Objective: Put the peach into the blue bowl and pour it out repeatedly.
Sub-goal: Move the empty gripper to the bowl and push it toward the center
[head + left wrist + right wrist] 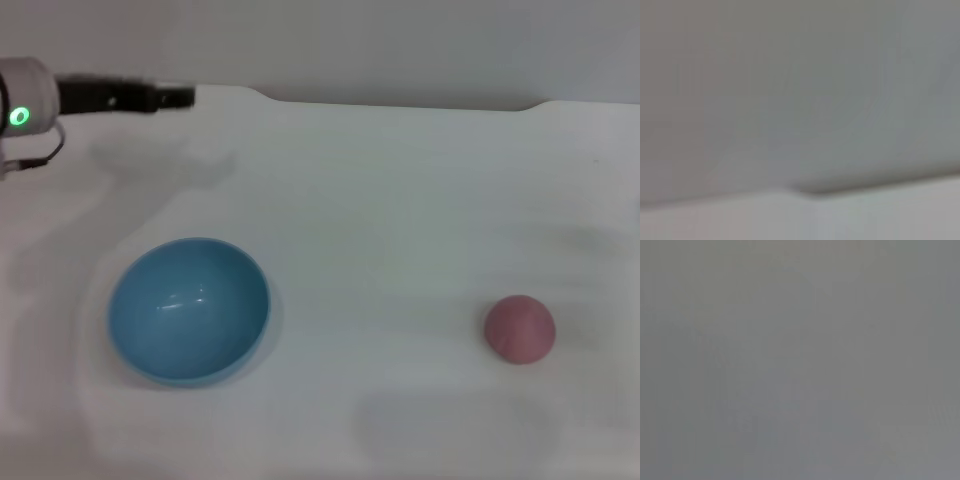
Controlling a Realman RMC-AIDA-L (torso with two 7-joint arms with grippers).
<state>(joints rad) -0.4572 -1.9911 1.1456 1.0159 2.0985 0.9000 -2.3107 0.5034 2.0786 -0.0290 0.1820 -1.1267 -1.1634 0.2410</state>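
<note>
The blue bowl (189, 310) stands upright and empty on the white table at the front left. The peach (519, 328) lies on the table at the front right, far from the bowl. My left gripper (172, 97) is at the far left, held high near the table's back edge, well behind the bowl, with nothing in it. My right gripper is out of view. Neither wrist view shows the bowl or the peach.
The white table (400, 200) has its back edge along a grey wall. The left wrist view shows only the grey wall and the table's edge (840, 210). The right wrist view shows a plain grey surface.
</note>
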